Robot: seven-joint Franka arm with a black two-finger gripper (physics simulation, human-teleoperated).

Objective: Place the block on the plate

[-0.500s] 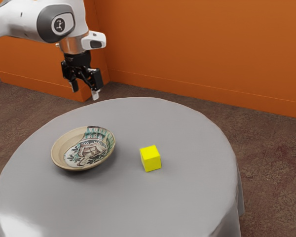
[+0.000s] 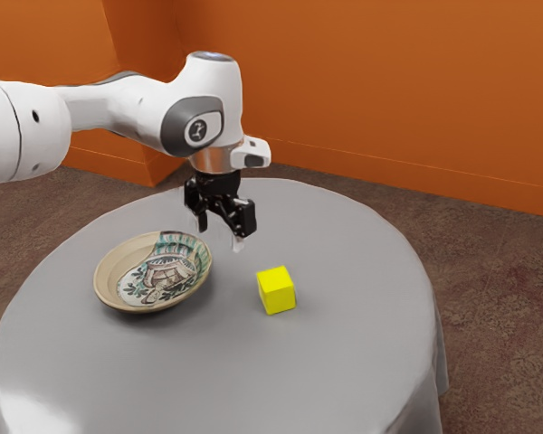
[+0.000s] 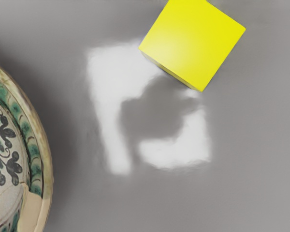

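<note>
A round gray table (image 2: 344,362) holds a patterned plate (image 2: 106,271) as a black gripper (image 2: 221,233) hangs overhead, fingers apart and empty, best centered and turned square to the yellow block (image 2: 276,290) sitting near the plate before lowering to pinch opposite faces.

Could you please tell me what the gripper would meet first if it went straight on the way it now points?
The gripper points down and would probably meet the grey table first, between the plate and the yellow block; depth is hard to judge, so it might brush the block.
</note>
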